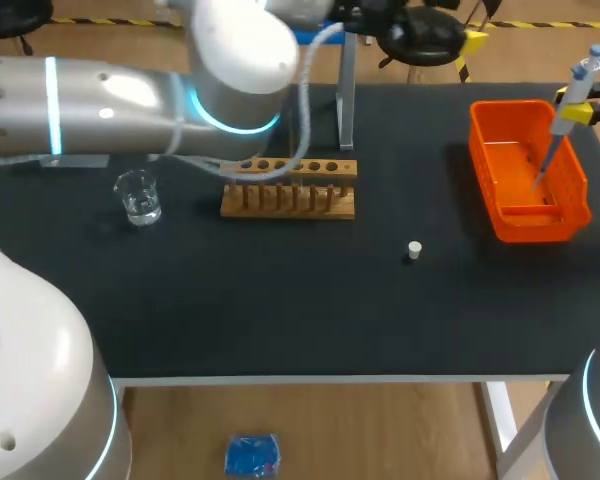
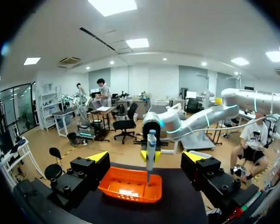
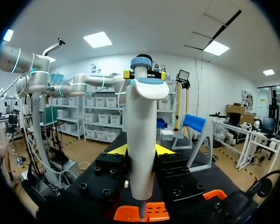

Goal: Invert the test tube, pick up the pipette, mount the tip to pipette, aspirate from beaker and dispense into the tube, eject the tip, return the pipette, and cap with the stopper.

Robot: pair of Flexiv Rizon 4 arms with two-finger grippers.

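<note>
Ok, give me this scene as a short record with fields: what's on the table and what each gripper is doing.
right gripper: shut on white-and-blue pipette, held over orange plastic basket
left gripper: open, empty, facing the basket
clear glass beaker: left part of table
wooden tube rack: middle of table
small white stopper: on the table between rack and basket

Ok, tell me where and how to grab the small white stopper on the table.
Take the stopper by its round sides, coming straight down from above. It looks to stand upright and alone on the black table, with the rack and orange bin well clear, so there is probably room either side.
</note>
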